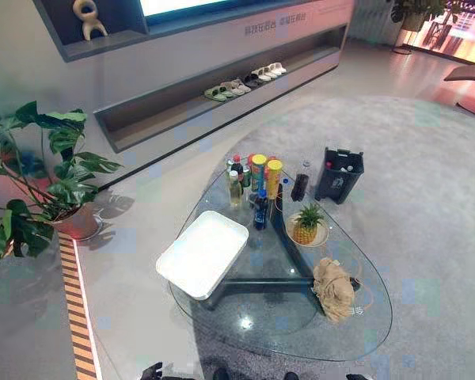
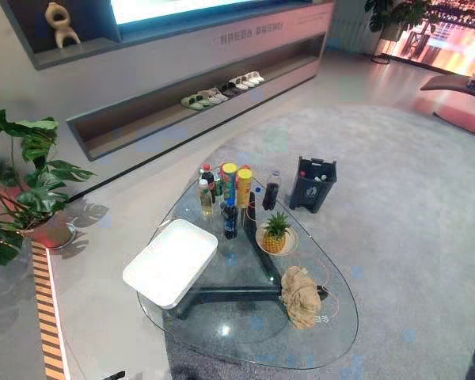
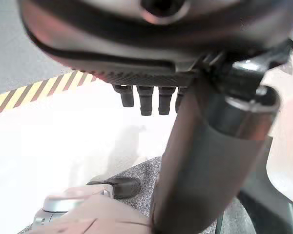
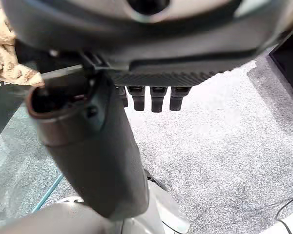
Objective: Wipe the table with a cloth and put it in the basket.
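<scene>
The crumpled beige cloth [image 1: 334, 289] lies on the clear glass table [image 1: 261, 336], just on the robot's side of the pineapple on its small plate [image 1: 306, 224] and a little to the pineapple's right, with nothing touching it. The heap is longer than it is wide, and its long axis runs from the pineapple toward the table's near edge. The shallow white rectangular basket [image 1: 203, 253], which looks like the one the task means, sits well to the left of the pineapple. A cluster of bottles and tall yellow cans [image 1: 253, 182] stands just beyond the pineapple on its left. The dark left hand [image 3: 146, 78] hangs over the floor with its fingers loosely extended and nothing in them. The dark right hand [image 4: 156, 73] hangs the same way, relaxed and empty, over grey carpet, and the cloth shows at the table's edge just past its thumb. Since the cloth is on the pineapple's right and the basket on its left, the right hand seems the nearer one to reach forward and down for the cloth.
</scene>
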### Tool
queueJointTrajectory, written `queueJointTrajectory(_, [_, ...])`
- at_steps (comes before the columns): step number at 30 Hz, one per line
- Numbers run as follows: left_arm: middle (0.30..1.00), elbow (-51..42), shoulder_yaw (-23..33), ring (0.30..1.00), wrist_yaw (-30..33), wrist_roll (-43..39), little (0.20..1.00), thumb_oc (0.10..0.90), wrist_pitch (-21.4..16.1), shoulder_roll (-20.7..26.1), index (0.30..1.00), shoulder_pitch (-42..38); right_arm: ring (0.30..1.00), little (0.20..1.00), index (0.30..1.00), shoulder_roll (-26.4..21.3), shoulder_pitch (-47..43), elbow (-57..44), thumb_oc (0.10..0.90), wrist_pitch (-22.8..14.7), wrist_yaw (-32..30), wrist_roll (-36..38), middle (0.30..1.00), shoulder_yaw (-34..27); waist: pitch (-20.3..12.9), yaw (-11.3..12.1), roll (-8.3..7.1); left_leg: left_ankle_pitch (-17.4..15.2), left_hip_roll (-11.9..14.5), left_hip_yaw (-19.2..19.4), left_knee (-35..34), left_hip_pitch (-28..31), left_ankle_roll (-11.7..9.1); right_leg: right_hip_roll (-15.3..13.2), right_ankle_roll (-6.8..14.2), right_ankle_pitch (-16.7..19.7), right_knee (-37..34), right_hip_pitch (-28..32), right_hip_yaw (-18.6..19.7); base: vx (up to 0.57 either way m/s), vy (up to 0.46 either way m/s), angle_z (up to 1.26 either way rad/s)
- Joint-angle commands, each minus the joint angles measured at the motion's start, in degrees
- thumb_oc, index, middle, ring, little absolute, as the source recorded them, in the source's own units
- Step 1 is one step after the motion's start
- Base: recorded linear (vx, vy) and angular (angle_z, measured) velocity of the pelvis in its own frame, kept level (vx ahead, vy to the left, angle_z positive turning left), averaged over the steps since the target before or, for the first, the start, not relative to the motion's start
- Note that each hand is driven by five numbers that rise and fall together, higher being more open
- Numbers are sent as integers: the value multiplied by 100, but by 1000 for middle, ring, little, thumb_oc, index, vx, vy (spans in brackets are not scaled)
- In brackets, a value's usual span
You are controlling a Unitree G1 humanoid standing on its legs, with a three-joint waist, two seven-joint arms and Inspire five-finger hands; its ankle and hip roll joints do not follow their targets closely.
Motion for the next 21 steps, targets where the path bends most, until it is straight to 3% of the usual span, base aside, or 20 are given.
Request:
queueJointTrajectory(1, [900,225,-32,900,-181,49,900,800,68,-48,900,-404,900,900,900,-98,-217,214,800,170,54,173,900,164,195,92,-34,-375,-183,-62,45,49,142,102,48,-52,262,-147,153,24,4,-21])
queueJointTrajectory(15, [900,300,-55,900,-86,161,900,800,-1,-86,900,-360,900,900,900,-67,-148,349,800,163,153,487,900,-18,169,40,7,-395,-172,-4,16,139,144,106,45,-68,242,-76,166,0,0,0])
queueJointTrajectory(21, [900,328,-43,900,-13,230,900,800,-6,-103,900,-354,900,900,900,-39,-110,309,800,-9,51,386,900,23,158,36,-26,-401,-164,-2,4,164,137,119,49,-68,220,-50,186,0,0,0])
